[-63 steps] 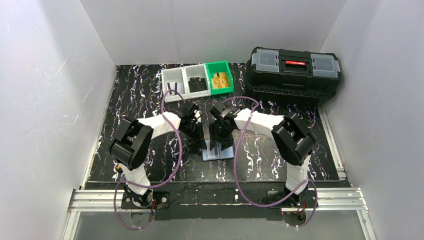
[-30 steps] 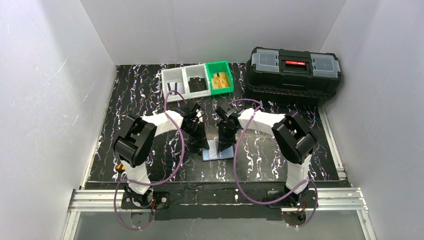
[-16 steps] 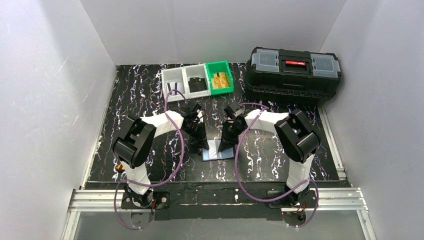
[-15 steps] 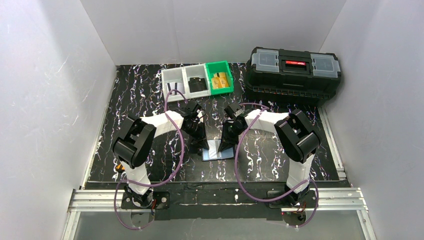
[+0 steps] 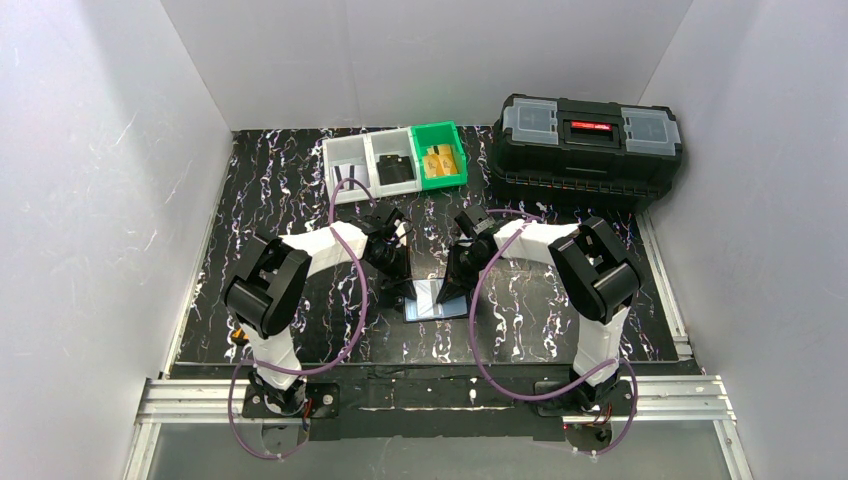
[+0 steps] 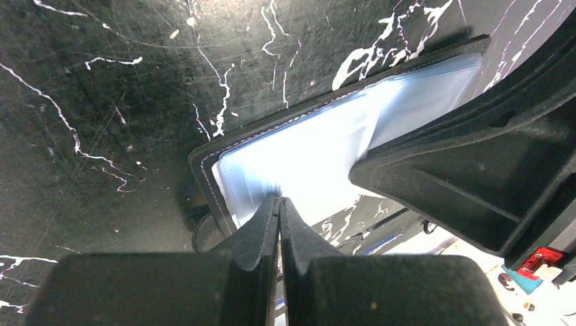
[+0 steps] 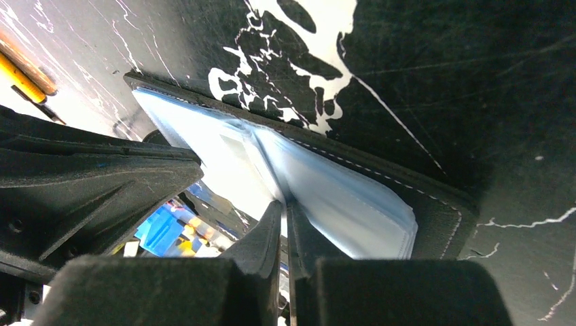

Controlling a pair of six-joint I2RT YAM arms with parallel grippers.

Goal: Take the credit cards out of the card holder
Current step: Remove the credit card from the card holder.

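Two grippers are down on one wallet. Top view first: the card holder lies open at the centre of the frame on the black marbled table, pale pockets up; the left gripper meets its upper left edge, the right gripper its upper right. Against two seconds back, the right wrist has swung out to the right and now leans in at a slant; the left has barely shifted; the holder has not moved. At the top of the frame sit the grey bins and the green bin; credit cards already lie in them, gold-orange in the green one, a dark one next door; the toolbox stands upper right.

Left wrist view: the jaws are pressed tight together, tips on the near edge of the clear pocket; the holder fills mid-frame, with the right gripper's black bulk across its right side. Whether a leaf of plastic is nipped, I cannot tell.

Right wrist view: the fingers are all but touching, a hairline between them, their tips at the fold where a pocket leaf lifts off the holder; no card shows between them.

So both have just closed, and nothing has come free; I read this as a fresh pinch at a pocket, with the pull yet to come. Whether a card remains inside, the pale plastic hides.
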